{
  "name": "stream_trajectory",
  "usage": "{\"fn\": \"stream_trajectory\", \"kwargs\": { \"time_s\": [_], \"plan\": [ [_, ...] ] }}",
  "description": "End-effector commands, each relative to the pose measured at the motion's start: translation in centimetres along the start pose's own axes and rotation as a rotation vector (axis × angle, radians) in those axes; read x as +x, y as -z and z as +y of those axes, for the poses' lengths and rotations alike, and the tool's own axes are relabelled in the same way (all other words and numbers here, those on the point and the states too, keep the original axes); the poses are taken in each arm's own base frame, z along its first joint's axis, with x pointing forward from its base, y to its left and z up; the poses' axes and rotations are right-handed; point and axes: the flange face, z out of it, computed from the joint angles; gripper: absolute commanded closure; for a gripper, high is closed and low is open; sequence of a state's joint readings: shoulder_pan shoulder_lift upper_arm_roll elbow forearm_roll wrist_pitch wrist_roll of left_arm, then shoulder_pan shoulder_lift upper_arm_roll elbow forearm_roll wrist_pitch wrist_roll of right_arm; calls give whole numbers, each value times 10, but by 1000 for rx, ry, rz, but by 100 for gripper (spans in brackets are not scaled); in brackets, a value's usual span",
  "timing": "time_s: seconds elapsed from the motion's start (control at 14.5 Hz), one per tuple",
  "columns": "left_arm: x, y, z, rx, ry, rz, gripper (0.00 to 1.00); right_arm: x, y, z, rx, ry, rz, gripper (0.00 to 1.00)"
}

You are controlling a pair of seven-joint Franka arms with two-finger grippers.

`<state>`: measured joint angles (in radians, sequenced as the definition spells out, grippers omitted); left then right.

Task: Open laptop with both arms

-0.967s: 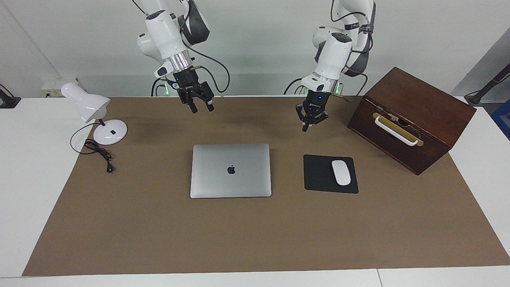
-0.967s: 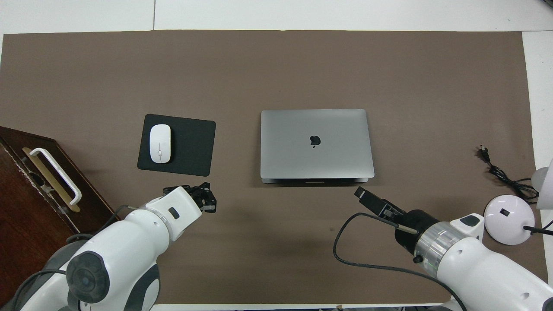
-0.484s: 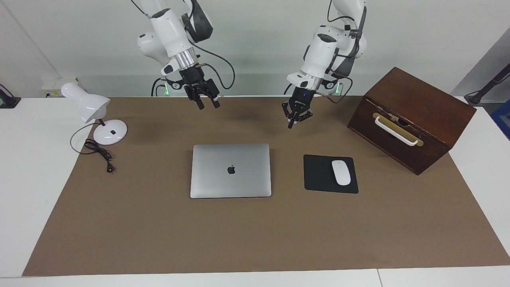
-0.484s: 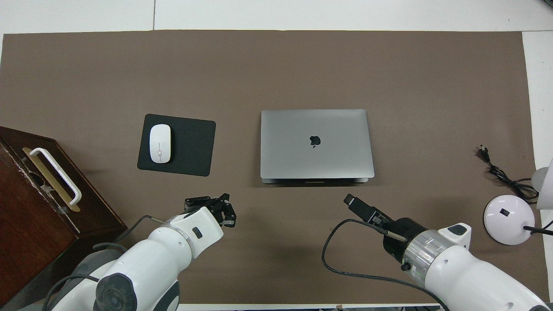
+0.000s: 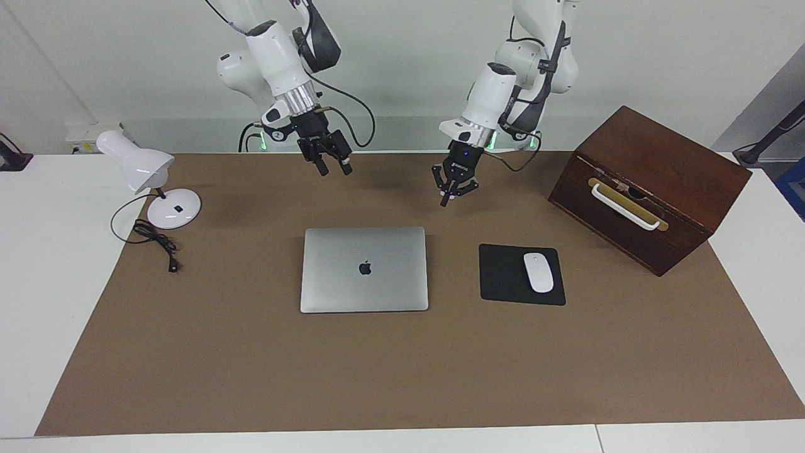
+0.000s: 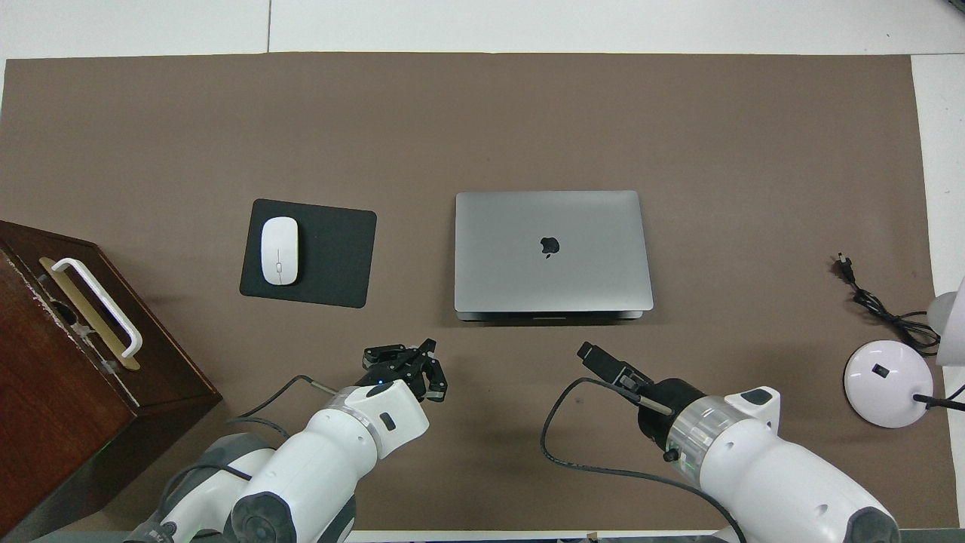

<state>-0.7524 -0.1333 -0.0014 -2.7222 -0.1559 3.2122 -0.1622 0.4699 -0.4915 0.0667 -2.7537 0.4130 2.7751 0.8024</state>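
Nearest the robots, both pincers are held in the air over the bare brown mat (image 5: 402,365) between the arm bases and the laptop (image 5: 364,269), touching nothing. The left pincer (image 5: 445,200) is seen with its fingertips drawn together, over the mat toward the laptop's corner at the mouse pad's side. The right pincer (image 5: 333,168) is held higher, over the mat at the laptop's lamp-side end, its two fingers standing apart. This spread, one pincer toward each end of the near edge, is judged to suit a two-armed opening: one arm to steady the base, the other to raise the lid.

Next out, the laptop lies flat and fully closed in the middle of the tabletop (image 5: 38,314), logo up. In the overhead view its base shows as a thin lip under the lid along the edge nearer the robots; whether that is the opening edge or the hinge cannot be told.

Beside the laptop, toward the left arm's end, a black mouse pad (image 5: 503,277) is laid flat with a white mouse (image 5: 538,272) on it. A white desk lamp (image 5: 151,182) with a loose black cord (image 5: 154,242) stands toward the right arm's end.

One container is present: a dark wooden box (image 5: 654,182) with a white handle (image 5: 626,207), set askew at the left arm's end. It is closed, so its contents cannot be seen.

The task is judged to be at its start, with no contact made yet.
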Motion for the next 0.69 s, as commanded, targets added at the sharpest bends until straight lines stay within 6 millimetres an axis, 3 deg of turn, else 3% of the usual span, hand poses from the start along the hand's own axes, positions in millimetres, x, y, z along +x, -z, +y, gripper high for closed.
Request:
{"fn": "stream_trajectory", "kwargs": {
  "time_s": [0.0, 0.35, 0.48, 0.62],
  "plan": [
    [-6, -6, 5, -10, -15, 26, 100, -6, -17, 3, 0, -21, -1, 0],
    [-16, -24, 7, -11, -46, 71, 100, -10, -50, 8, -13, -11, 24, 0],
    [-27, -41, 6, -7, -55, 96, 100, -9, -59, 10, -16, -11, 34, 0],
    [-29, -45, 8, -7, -57, 89, 100, -9, -64, 12, -17, -11, 41, 0]
  ]
}}
